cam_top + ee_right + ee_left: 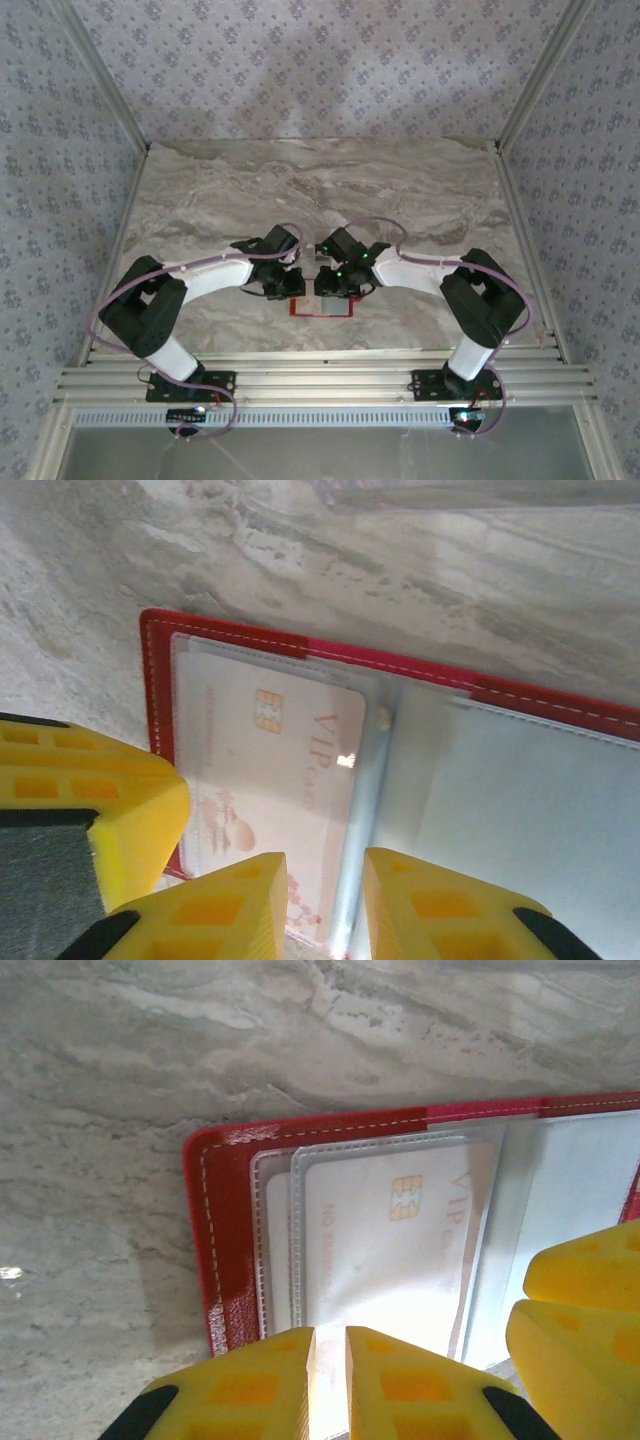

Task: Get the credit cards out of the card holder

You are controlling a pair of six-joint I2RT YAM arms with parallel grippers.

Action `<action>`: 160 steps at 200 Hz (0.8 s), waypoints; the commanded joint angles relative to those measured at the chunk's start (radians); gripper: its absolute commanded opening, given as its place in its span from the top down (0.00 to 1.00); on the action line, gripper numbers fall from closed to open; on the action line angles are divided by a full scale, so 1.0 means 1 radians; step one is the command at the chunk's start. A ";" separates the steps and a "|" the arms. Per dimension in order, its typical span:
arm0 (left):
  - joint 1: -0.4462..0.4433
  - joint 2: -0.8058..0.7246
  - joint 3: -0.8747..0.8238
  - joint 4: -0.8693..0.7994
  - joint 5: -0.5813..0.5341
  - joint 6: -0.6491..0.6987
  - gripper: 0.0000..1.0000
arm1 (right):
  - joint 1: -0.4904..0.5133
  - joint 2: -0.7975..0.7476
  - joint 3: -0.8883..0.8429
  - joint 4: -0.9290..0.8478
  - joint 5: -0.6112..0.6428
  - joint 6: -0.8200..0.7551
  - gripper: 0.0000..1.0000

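The counter (320, 190) is a rectangular slab with a grey-beige marble pattern, pale veins running across it, framed by metal rails at its sides and near edge. Lying directly on it is a small red card holder (321, 309) with white stitching along its border, spread open and flat, its clear plastic sleeves facing up. It sits close to the near edge, about midway across, with bare counter beyond it and to both sides
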 commanded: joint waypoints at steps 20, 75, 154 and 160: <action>0.006 -0.007 -0.010 -0.029 -0.014 0.019 0.86 | -0.005 0.011 -0.007 0.049 -0.051 0.028 0.70; 0.007 0.025 -0.027 -0.002 -0.001 0.018 0.90 | -0.005 0.058 0.000 0.066 -0.061 0.036 0.70; 0.009 0.026 -0.039 0.009 0.006 0.016 0.91 | 0.003 0.083 0.000 0.103 -0.085 0.044 0.70; 0.009 0.027 -0.040 0.009 0.008 0.016 0.91 | 0.004 0.086 0.001 0.104 -0.085 0.043 0.70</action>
